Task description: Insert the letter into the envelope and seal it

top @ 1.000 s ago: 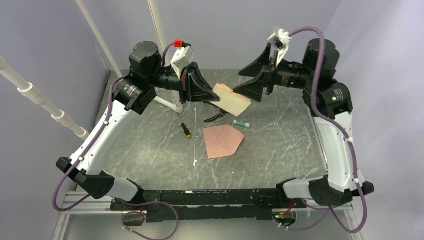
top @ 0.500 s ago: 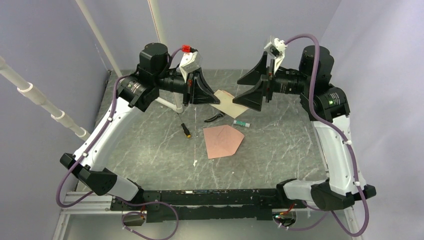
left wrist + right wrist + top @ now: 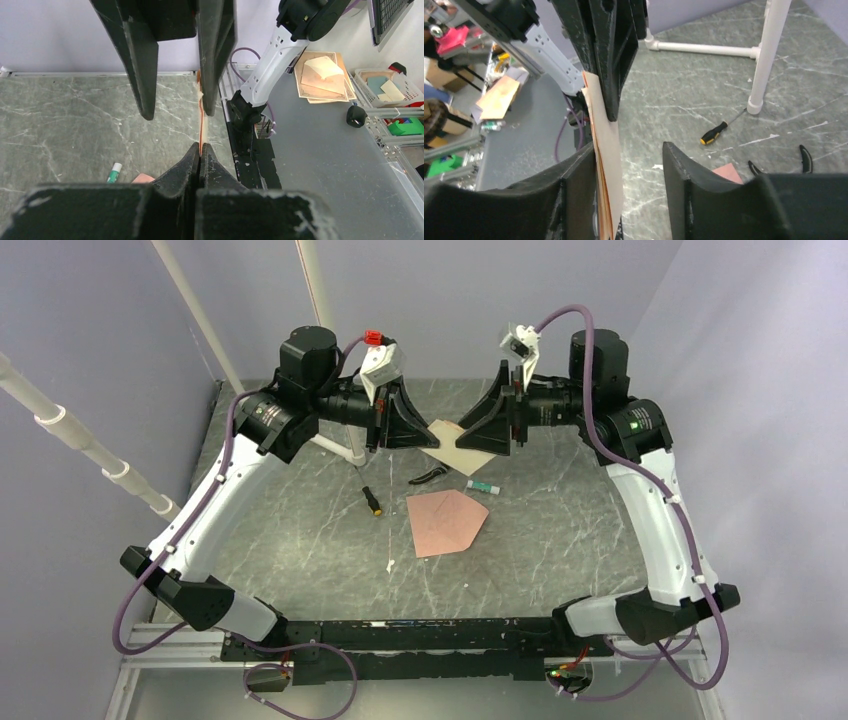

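Observation:
The letter [image 3: 458, 458], a plain tan sheet, hangs in the air over the back of the table. My left gripper [image 3: 420, 433] is shut on its left edge. In the left wrist view the sheet [image 3: 201, 120] runs edge-on out of the closed left gripper [image 3: 200, 149]. My right gripper [image 3: 468, 432] faces it from the right, open. The letter's free end [image 3: 609, 150] sits between the jaws of the right gripper [image 3: 630, 150], against one finger, with a gap to the other. The pinkish envelope [image 3: 445, 522] lies flat on the table below.
A green-capped glue stick [image 3: 483, 485] lies just behind the envelope. A black-handled tool [image 3: 430, 475] and a small screwdriver [image 3: 372, 500] lie under the grippers. A white pipe stand [image 3: 345, 448] rises at the back left. A white scrap [image 3: 390, 565] lies nearer the front.
The right gripper has moved left toward the left gripper, over the letter's free end, and its jaws have narrowed. The letter has come down a little in the left gripper's hold.

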